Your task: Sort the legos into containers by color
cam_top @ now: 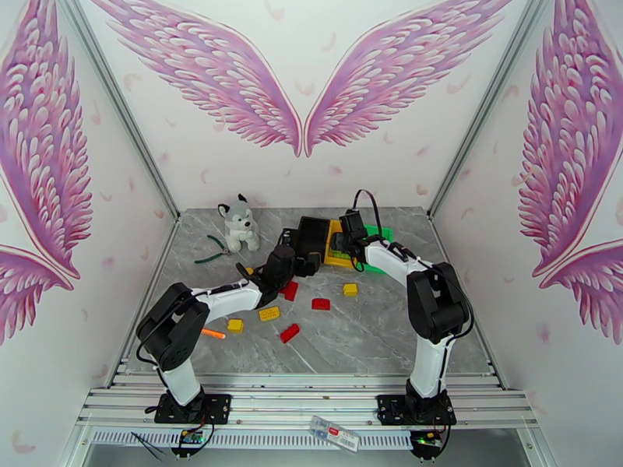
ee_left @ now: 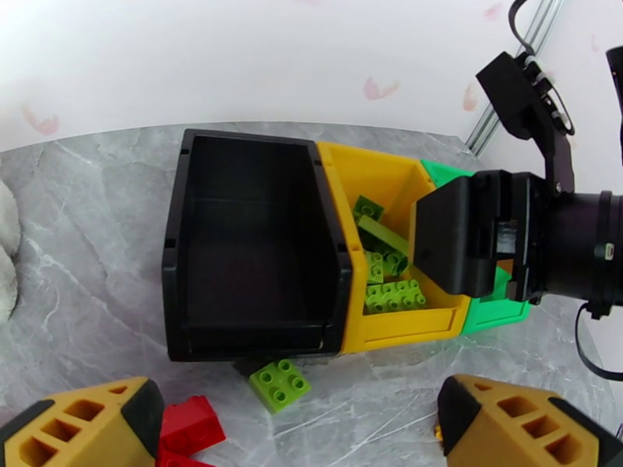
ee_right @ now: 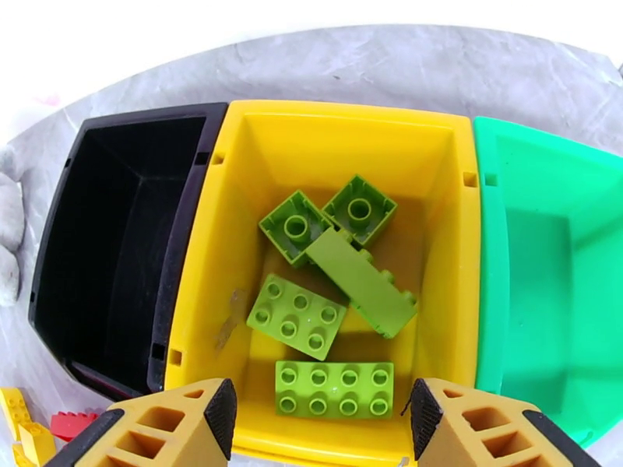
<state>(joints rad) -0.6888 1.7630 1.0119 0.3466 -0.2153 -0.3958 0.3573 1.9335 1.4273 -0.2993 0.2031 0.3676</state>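
The right gripper (ee_right: 321, 410) hangs over the yellow bin (ee_right: 234, 188), jaws apart and empty; five light green legos (ee_right: 296, 317) lie inside. The left gripper (ee_left: 300, 410), jaws wide and holding nothing, is by a green brick (ee_left: 279, 383) just beside the black bin (ee_left: 175, 251), near the surface's far edge

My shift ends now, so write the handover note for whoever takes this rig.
Left gripper: open, low before the black bin, by a loose green brick.
Right gripper: open, empty, above the yellow bin.
Done: five green bricks lie in the yellow bin; black bin and green bin look empty.
To do: red bricks and yellow bricks on the table, plus that green one.
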